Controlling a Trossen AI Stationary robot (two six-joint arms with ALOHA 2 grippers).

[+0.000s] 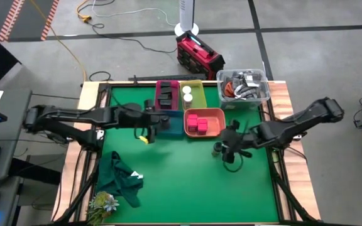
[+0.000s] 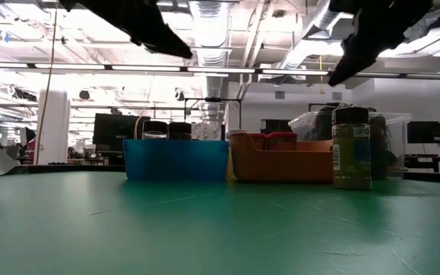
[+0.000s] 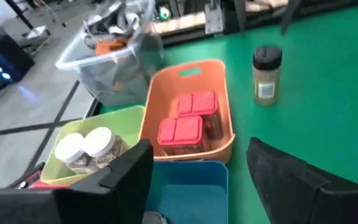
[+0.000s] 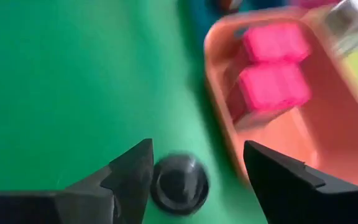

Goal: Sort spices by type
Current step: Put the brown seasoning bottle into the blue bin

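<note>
jar left out: dark-lidded round jar (image 2: 351,147) standing alone on the green worktop (image 1: 187,182), near the orange tray (image 3: 225,102), not touching it
jar axis: upright, long axis vertical, lid up; label side faces the low camera
jar handling (judgement): small rigid container, likely light; smooth round wall could slip or twist in a loose pinch; tall and narrow, so a sideways nudge could tip it
where to hold (judgement): across the lid or just below it, fingers on opposite sides of the round, coming straight down
right hand (image 4: 191,177): above the jar, fingers apart with the black lid (image 4: 179,182) between them, not clamped on it
left hand (image 1: 144,133): over the blue tray (image 2: 176,159), fingers apart; whether anything is between them, cannot tell
blue tray contents: dark lids (image 2: 166,128) just show above the rim in the low view; count unclear
orange tray contents: magenta-red cubes (image 3: 188,121), packed together
yellow-green tray (image 3: 126,118): two white-topped jars (image 3: 82,149), upright, side by side
pink tray (image 1: 166,85): dark tins (image 1: 165,98) inside
off-task: clear bin of cables (image 1: 244,86) at the far corner; green cloth (image 1: 121,179) and small flowers (image 1: 104,202) at the near left corner
</note>
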